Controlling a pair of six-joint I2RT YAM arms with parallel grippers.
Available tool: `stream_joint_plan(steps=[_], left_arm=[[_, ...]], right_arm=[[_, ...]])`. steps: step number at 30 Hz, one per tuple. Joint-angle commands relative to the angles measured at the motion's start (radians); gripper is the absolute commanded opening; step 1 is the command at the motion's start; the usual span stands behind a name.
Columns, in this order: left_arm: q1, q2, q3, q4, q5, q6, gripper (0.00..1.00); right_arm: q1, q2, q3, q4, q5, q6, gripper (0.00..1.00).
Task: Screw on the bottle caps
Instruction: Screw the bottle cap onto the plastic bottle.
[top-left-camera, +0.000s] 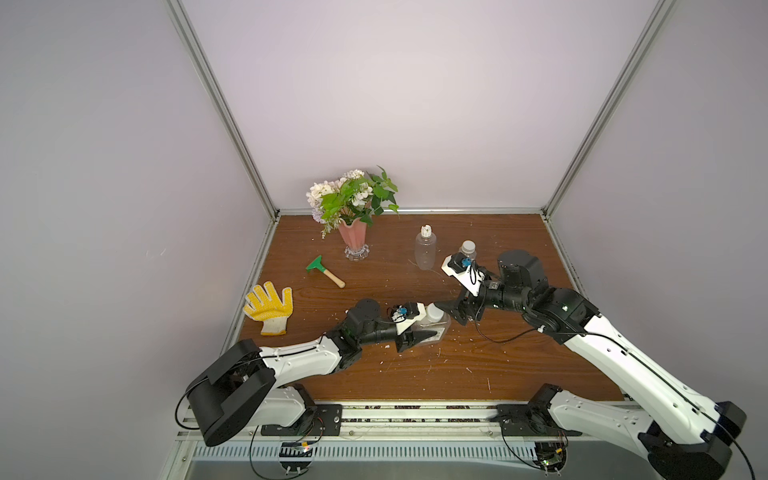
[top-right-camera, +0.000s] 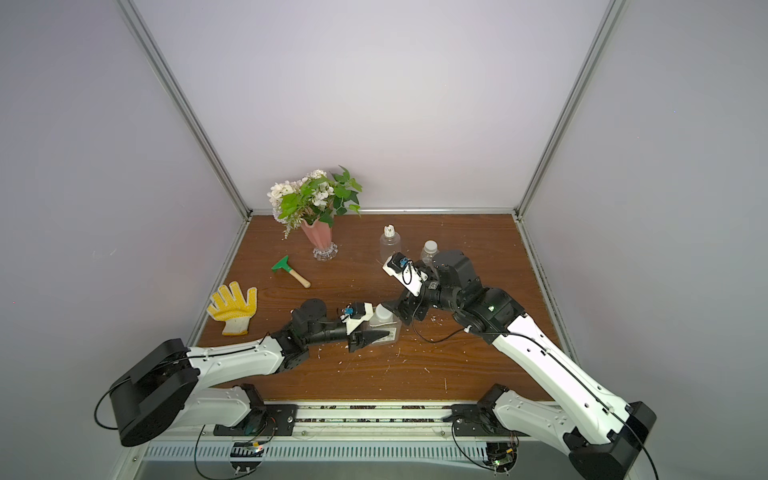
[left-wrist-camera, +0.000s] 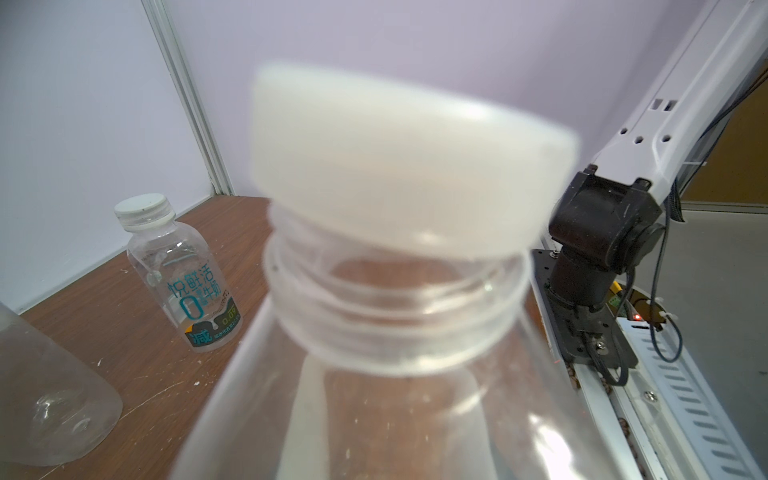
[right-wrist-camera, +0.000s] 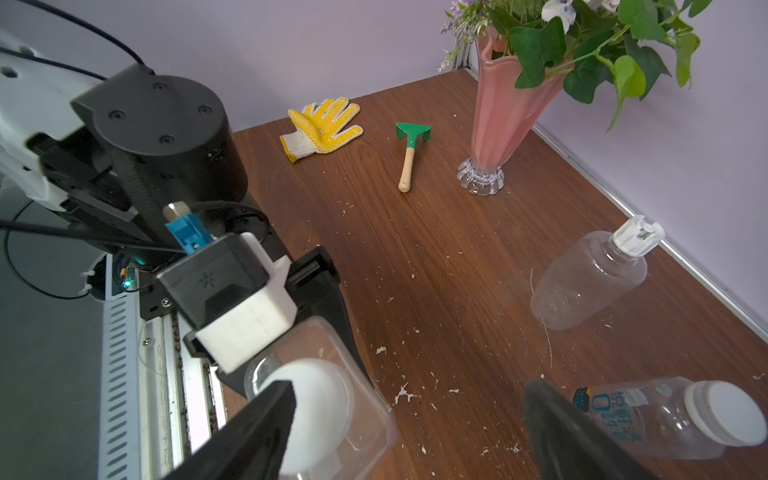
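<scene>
The square clear plastic bottle (top-left-camera: 440, 332) is found near the front middle of the brown wood-grain table (top-left-camera: 374, 374). It is clamped by its body between the closely drawn fingers of the left gripper (top-left-camera: 424, 330). A flat white round cap (left-wrist-camera: 395, 158) is seated on its neck, with bare threads (left-wrist-camera: 395, 316) exposed beneath, so it is judged only partly screwed down. The right gripper (right-wrist-camera: 409, 428) is spread wide with nothing held, one finger just beside the cap. The bottle is judged empty, light, thin-walled and slick, and likely to buckle if squeezed hard. Its flat sides are best gripped so that twisting is resisted. The cap is judged stiff and small, and is best pinched squarely across opposite sides of its rim, firmly enough that slipping is avoided.
</scene>
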Motion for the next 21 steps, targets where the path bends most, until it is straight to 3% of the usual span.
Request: stream_joint_plan(steps=[1, 14, 21], left_arm=[[0.003, -0.007, 0.028, 0.028, 0.003, -0.001, 0.45], [0.003, -0.011, 0.025, 0.037, 0.006, -0.004, 0.45], [0.002, -0.016, 0.019, 0.044, 0.004, -0.007, 0.45]], right_arm=[[-0.004, 0.016, -0.019, 0.043, 0.008, 0.013, 0.92], [-0.007, 0.031, -0.067, 0.052, 0.005, 0.01, 0.91], [-0.02, 0.008, -0.089, 0.046, -0.023, 0.01, 0.83]])
